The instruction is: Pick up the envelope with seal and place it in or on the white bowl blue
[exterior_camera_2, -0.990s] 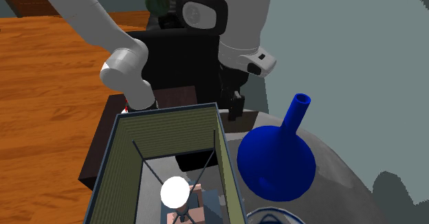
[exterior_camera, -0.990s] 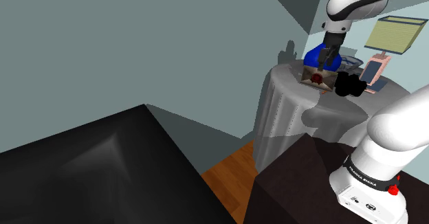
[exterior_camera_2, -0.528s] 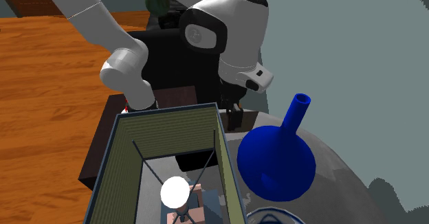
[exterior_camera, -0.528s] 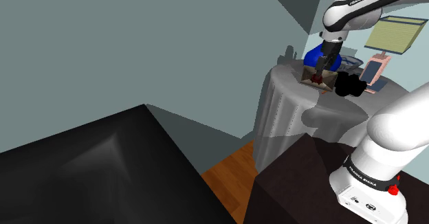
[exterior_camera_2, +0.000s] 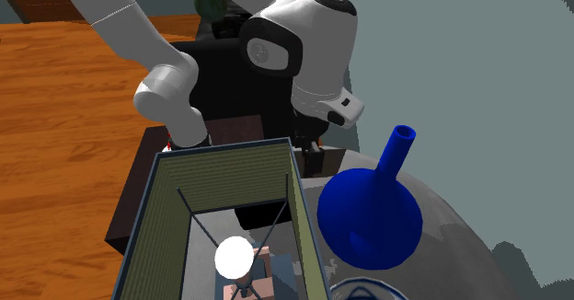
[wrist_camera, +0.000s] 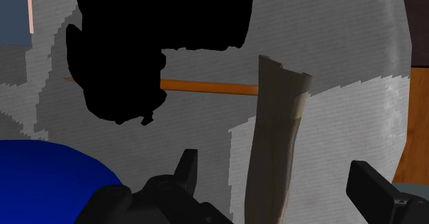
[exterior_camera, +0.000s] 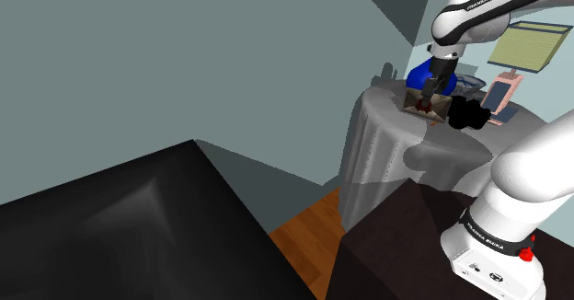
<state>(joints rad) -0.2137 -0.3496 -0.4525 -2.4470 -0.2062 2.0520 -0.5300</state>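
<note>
The gripper (wrist_camera: 275,171) has its fingers apart, and the envelope (wrist_camera: 280,119) stands edge-on between them, touching neither. A blue vase (wrist_camera: 48,178) sits beside the gripper on the table (wrist_camera: 344,119).

blue vase (exterior_camera: 419,73) and black lump (exterior_camera: 467,114) crowd the envelope (exterior_camera: 441,108).

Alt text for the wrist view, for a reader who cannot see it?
The open black claw straddles a tan envelope seen nearly edge-on, its fingers clear of it on both sides. A grey tablecloth lies beneath, with a blue vase beside the claw and a black object beyond the envelope.
</note>
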